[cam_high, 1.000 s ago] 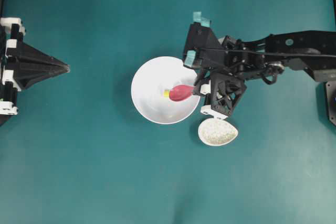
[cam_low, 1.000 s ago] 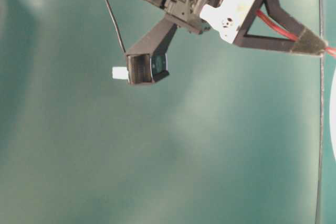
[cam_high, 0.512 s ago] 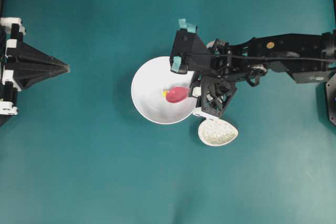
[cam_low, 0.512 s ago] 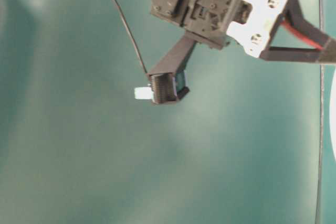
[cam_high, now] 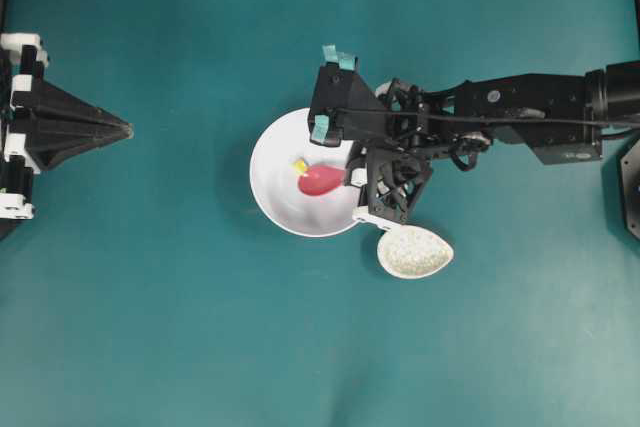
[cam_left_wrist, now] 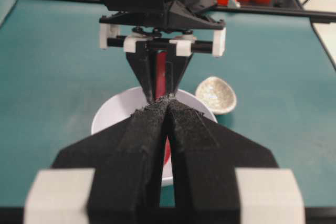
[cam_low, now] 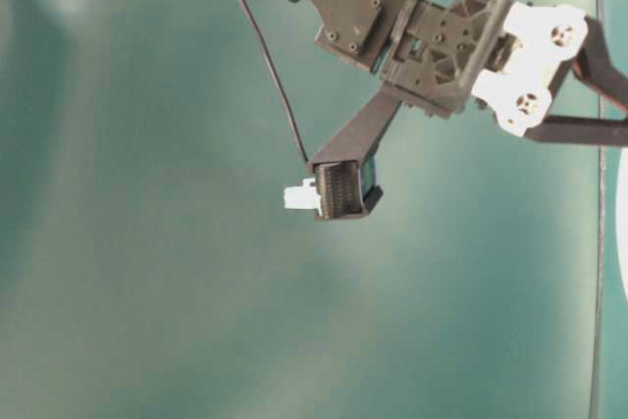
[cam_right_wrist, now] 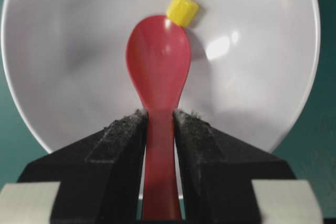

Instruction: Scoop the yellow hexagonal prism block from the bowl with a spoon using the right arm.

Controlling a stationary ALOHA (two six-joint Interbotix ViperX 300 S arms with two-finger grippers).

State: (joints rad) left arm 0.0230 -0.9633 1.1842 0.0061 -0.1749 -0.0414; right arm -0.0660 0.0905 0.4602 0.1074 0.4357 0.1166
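From overhead, the right gripper (cam_high: 352,175) is clamped on the spoon (cam_high: 321,180), whose head lies inside the bowl (cam_high: 272,195) with the block (cam_high: 299,165) touching its far tip. Its arm (cam_high: 520,125) reaches in from the right edge, the wrist over the bowl's rim, just above the speckled dish (cam_high: 414,251). At the left edge the left gripper (cam_high: 118,130) rests closed and empty, well apart.

At table level, only the arm's wrist shows; the fingertips are cut off at the right edge.

On the left wrist view, the closed jaws point at the bowl.

On the right wrist view, both pads (cam_right_wrist: 123,145) pinch the spoon's handle; the block sits against the head's tip
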